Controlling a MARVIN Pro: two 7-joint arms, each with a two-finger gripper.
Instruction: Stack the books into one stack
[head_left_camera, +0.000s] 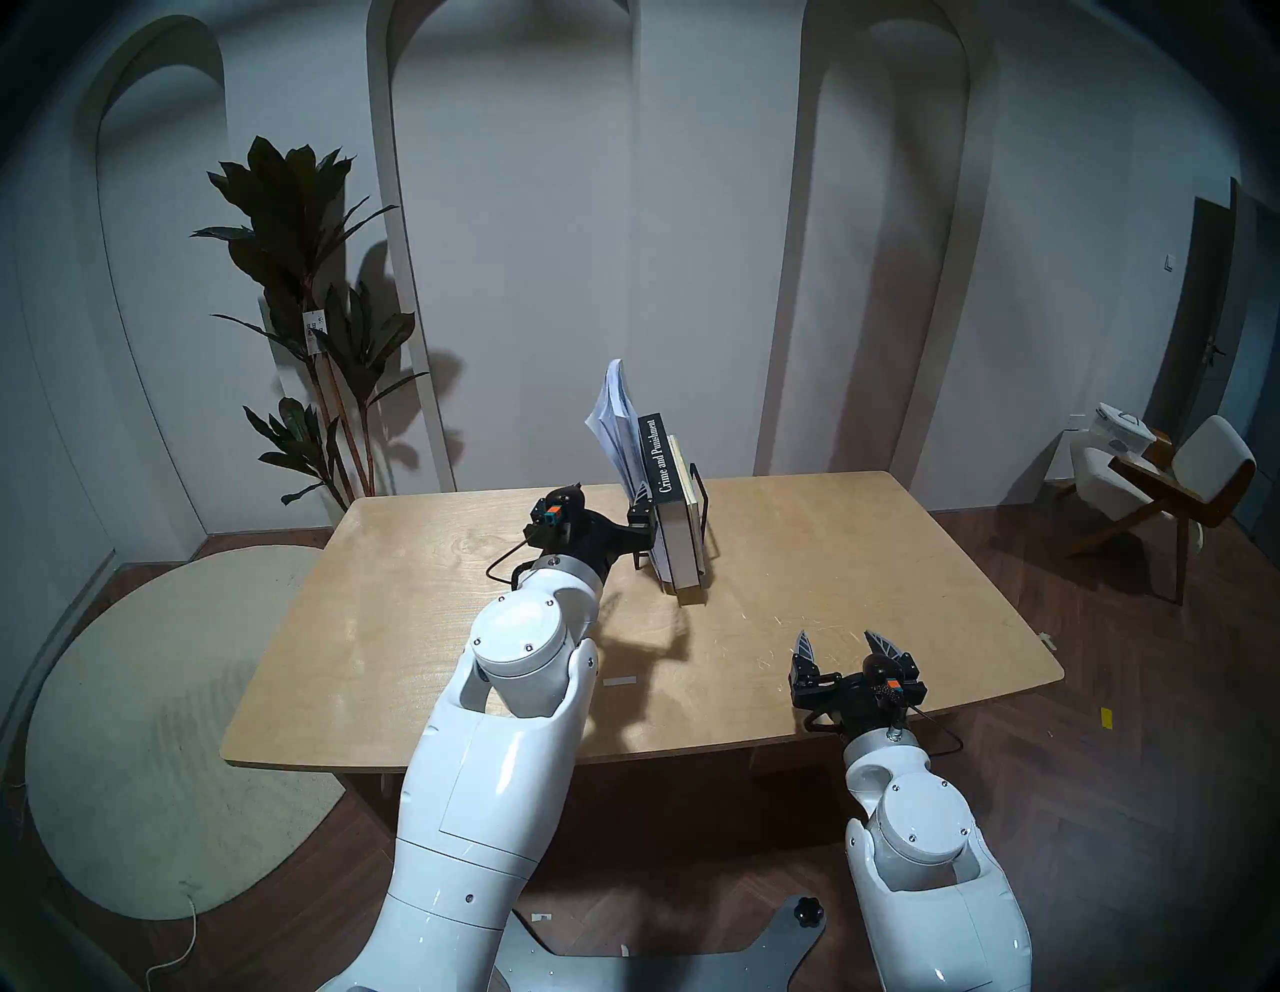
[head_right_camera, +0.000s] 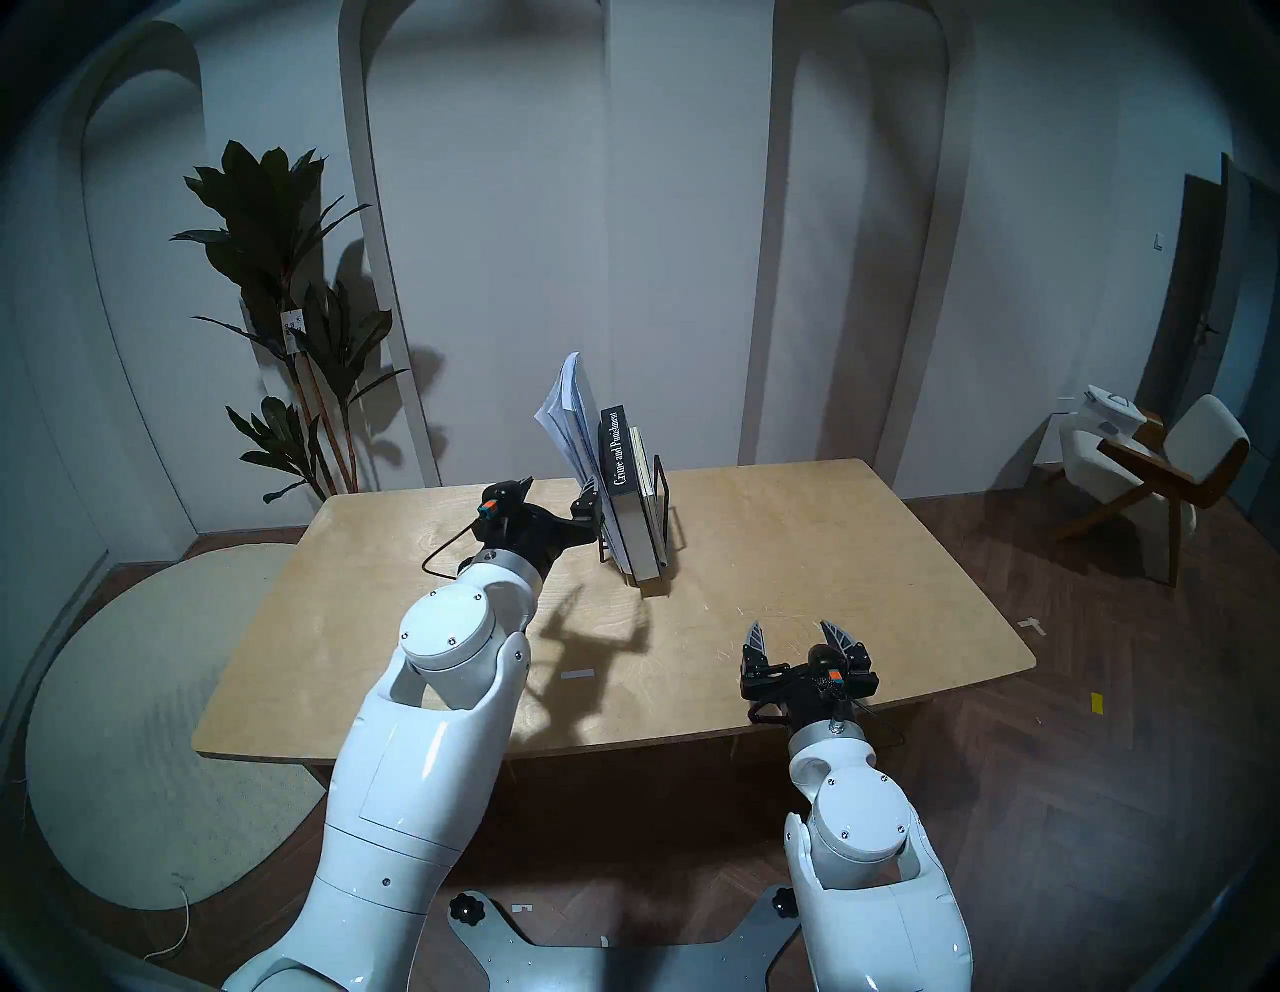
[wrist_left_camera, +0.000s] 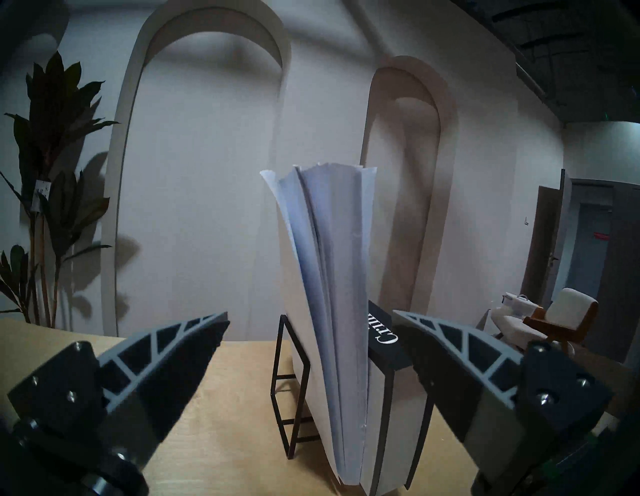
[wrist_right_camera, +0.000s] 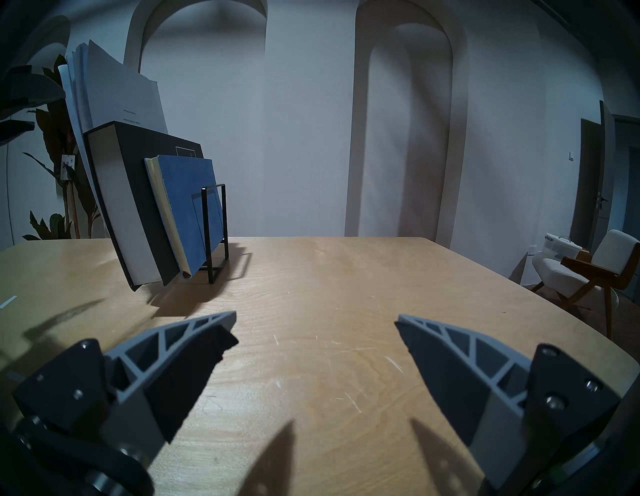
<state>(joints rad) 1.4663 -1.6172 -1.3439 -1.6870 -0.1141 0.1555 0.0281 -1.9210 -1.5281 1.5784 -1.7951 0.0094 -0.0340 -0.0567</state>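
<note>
On the far half of the counter (head_left_camera: 831, 554), you had all three books standing on edge in the black wire rack (wrist_right_camera: 214, 228), leaning toward your left and not yet laid into a stack. The floppy white softcover (wrist_left_camera: 329, 277) stood outermost on the left, tallest of the three, its pages fanned open at the top. Pressed against it was the thick black book (head_left_camera: 663, 471) with "Crime and Punishment" in white on its spine, and against that the thin blue hardcover (wrist_right_camera: 194, 207), smallest and nearest the rack's right upright. Your left tool (wrist_left_camera: 311, 332) pointed level at the near edges of the books with its jaws spread wide and nothing gripped: in the left wrist view the white softcover and the black book's spine sat in the gap between the two fingers, the right finger just beside the black book, though you could not tell from any view whether it touched. In the head views that tool (head_left_camera: 609, 512) sat just to the left of the rack. Your right tool (head_left_camera: 848, 644) hung near the counter's front right, well apart from the books, jaws likewise wide and empty above bare scratched wood. A potted plant (head_left_camera: 305, 312) stood behind the counter's far left corner, and a chair (head_left_camera: 1170, 478) off to the right.
</note>
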